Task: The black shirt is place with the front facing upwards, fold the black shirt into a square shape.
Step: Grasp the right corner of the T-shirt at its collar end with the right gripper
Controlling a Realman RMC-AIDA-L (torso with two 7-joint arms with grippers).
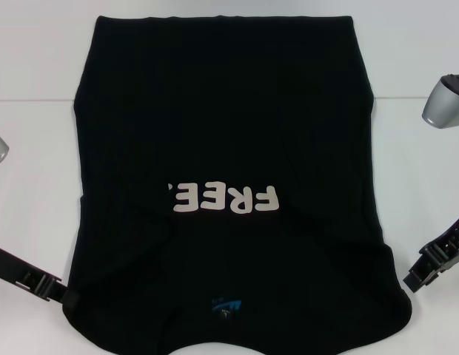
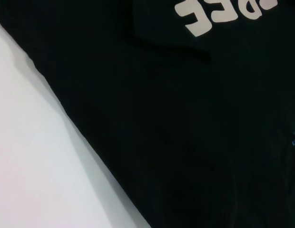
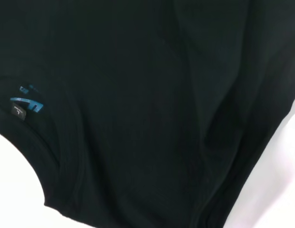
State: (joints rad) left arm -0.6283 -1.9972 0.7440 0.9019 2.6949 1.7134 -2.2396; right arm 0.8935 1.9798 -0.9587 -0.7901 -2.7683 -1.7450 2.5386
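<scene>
The shirt (image 1: 229, 133) is lying spread on the white tabletop (image 1: 37, 44), collar at the near edge, hem at the far end, and both sleeves appear to be tucked in. Its white letters (image 1: 223, 198) are facing up, and a small blue logo (image 1: 226, 305) is sitting near the collar. The left pincer (image 1: 55, 290) is touching the shirt's near left edge; the right pincer (image 1: 420, 279) is hovering just beside the near right edge. Whether either is released or clenched, I cannot tell.

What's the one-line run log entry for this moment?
black shirt: flat, front up, sleeves in | left pincer: at near-left edge | right pincer: beside near-right edge
</scene>
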